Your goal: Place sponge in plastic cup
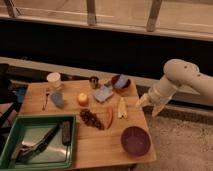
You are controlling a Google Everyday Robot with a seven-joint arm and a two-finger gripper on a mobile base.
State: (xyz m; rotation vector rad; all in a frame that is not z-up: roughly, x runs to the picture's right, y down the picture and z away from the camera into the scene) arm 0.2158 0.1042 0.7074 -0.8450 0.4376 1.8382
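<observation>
The white plastic cup (54, 79) stands upright at the table's far left corner. Just in front of it lies the sponge (57, 99), a small dull-blue block beside a fork (46, 98). My gripper (149, 106) hangs off the table's right edge, far from both, at the end of the white arm (182, 75). Its two pale fingers (142, 101) point down and stand apart, open, with nothing between them.
A dark metal cup (93, 81), a pale blue flat pad (103, 93), a blue-grey piece on a dark dish (121, 81), an orange fruit (82, 99), a banana (121, 107) and a purple bowl (135, 140) crowd the wooden table (100, 145). A green tray (10, 150) holding utensils sits front left.
</observation>
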